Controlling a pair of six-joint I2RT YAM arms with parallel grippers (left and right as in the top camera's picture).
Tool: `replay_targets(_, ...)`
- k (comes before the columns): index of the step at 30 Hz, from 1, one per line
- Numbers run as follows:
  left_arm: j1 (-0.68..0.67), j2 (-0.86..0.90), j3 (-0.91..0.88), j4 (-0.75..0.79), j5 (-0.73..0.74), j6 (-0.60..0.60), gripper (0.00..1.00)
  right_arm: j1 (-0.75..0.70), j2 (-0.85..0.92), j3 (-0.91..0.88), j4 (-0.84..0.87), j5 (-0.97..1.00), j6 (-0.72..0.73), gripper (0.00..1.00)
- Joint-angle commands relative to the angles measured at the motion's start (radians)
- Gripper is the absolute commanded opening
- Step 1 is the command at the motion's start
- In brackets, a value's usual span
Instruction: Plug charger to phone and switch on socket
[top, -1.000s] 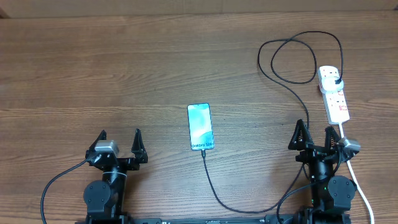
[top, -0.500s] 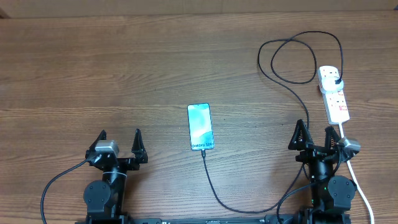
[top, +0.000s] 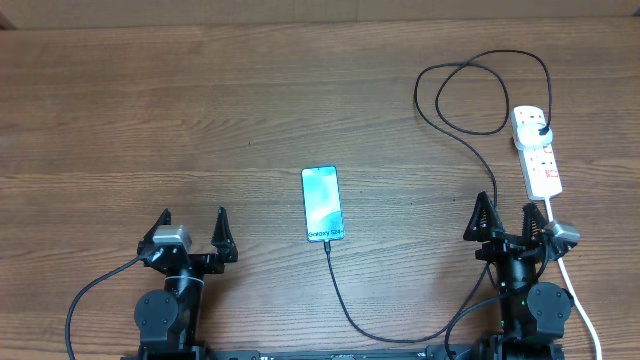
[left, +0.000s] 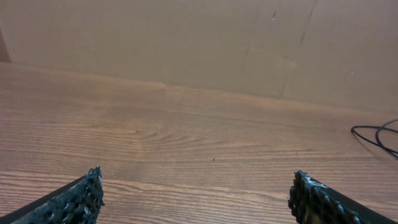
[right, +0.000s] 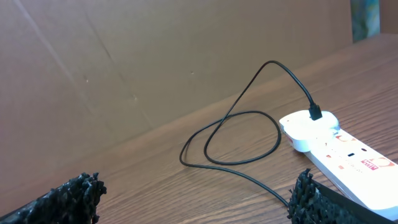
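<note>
Black charger (top: 327, 252) touches the phone (top: 322, 204); left hand (top: 192, 213) and right hand (top: 507, 204) both spread wide, empty.

Two robot arms sit side by side, each folded low over its own base. The left claw (top: 192, 220) points forward, its two black fingers spread wide and holding nothing. The right claw (top: 507, 210) matches it, spread wide and empty.
</note>
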Motion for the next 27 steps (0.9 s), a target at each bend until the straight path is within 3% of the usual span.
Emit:
replay_targets(1,-0.006,-0.01,-0.003,-0.002,0.003,0.029,1.0,0.005,-0.01,-0.011,0.002,0.014,-0.008,1.0)
replay_targets(21,-0.006,-0.01,-0.003,-0.002,0.003,0.029,1.0,0.003,-0.011,-0.011,0.001,0.023,-0.012,1.0)
replay_targets(27,-0.006,-0.01,-0.003,-0.002,0.003,0.029,1.0,0.003,-0.011,-0.011,0.001,0.025,-0.196,1.0)
